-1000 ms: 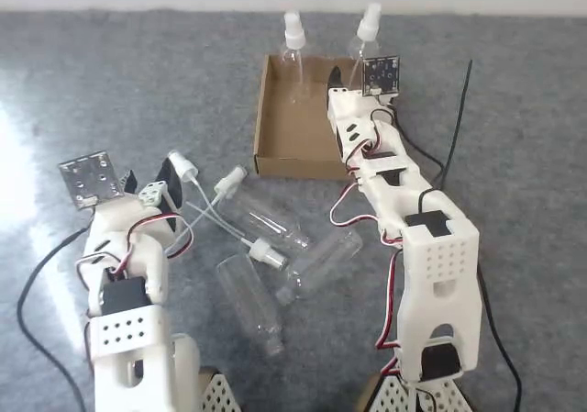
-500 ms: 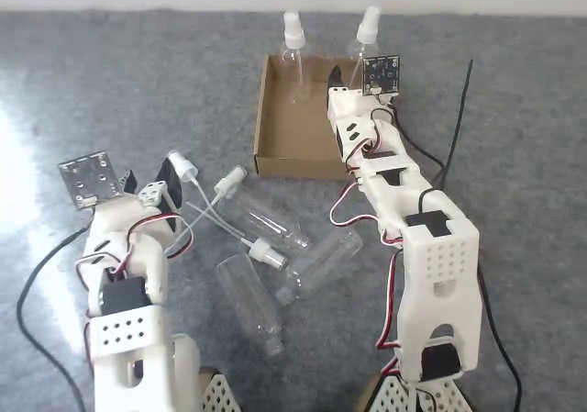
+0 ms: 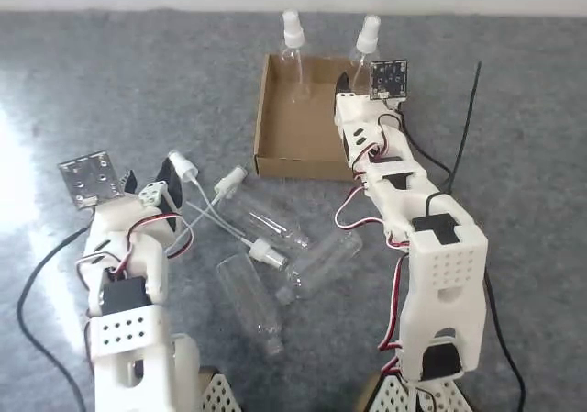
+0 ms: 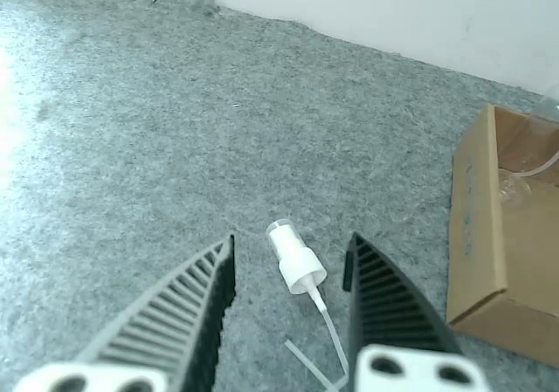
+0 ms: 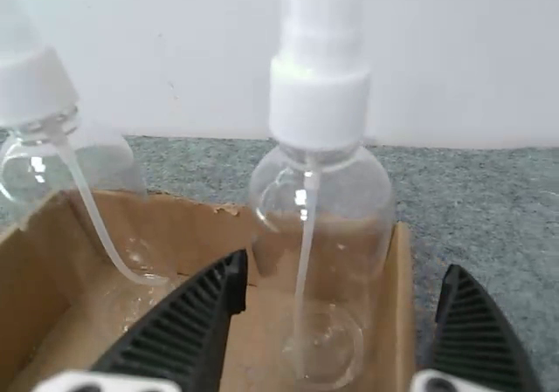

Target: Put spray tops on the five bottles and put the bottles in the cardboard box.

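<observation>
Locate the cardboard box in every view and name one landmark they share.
High view: cardboard box, top centre.
Left wrist view: its tan side wall, beyond the loose spray top.
Right wrist view: its floor and walls, directly ahead of the open right gripper.
Shared landmark: the upright capped bottle standing inside it, faint in the left wrist view.

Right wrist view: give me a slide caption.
Open fingers face a capped spray bottle standing in the cardboard box, a second capped bottle beside it.
</observation>
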Available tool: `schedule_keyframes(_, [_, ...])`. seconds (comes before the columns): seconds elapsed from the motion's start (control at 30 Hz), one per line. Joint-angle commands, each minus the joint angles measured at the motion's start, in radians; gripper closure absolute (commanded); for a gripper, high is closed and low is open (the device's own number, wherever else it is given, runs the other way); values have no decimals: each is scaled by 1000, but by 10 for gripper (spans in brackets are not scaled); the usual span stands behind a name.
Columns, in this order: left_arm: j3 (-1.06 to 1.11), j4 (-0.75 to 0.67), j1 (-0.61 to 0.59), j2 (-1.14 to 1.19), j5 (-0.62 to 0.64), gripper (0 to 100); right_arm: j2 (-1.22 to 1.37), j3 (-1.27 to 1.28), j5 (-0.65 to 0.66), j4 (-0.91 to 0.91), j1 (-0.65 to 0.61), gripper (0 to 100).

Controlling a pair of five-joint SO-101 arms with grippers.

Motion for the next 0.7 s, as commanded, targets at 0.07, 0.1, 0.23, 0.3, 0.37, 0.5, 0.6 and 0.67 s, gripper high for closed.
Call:
schedule_keyframes(0.07, [-13, -31, -3, -29, -6, 813, -99, 8, -9, 10, 4, 694])
schedule_keyframes(0.1, [-13, -31, -3, -29, -6, 813, -99, 11, -9, 10, 4, 694])
schedule_keyframes(0.23, [-13, -31, -3, -29, -6, 813, -101, 20, -6, 10, 5, 694])
schedule_keyframes(0.3, [-13, -31, -3, -29, -6, 813, -108, 31, -3, 10, 5, 694])
schedule_keyframes(0.37, [-13, -31, -3, -29, -6, 813, -139, 60, -3, 12, 5, 694])
schedule_keyframes(0.5, [-13, -31, -3, -29, -6, 813, -234, 143, -8, 12, 4, 694])
schedule_keyframes(0.6, [-13, -31, -3, -29, -6, 813, -286, 198, -5, 12, 1, 694])
schedule_keyframes(0.67, [-13, -31, -3, -29, -6, 813, -317, 230, -3, 13, -2, 695])
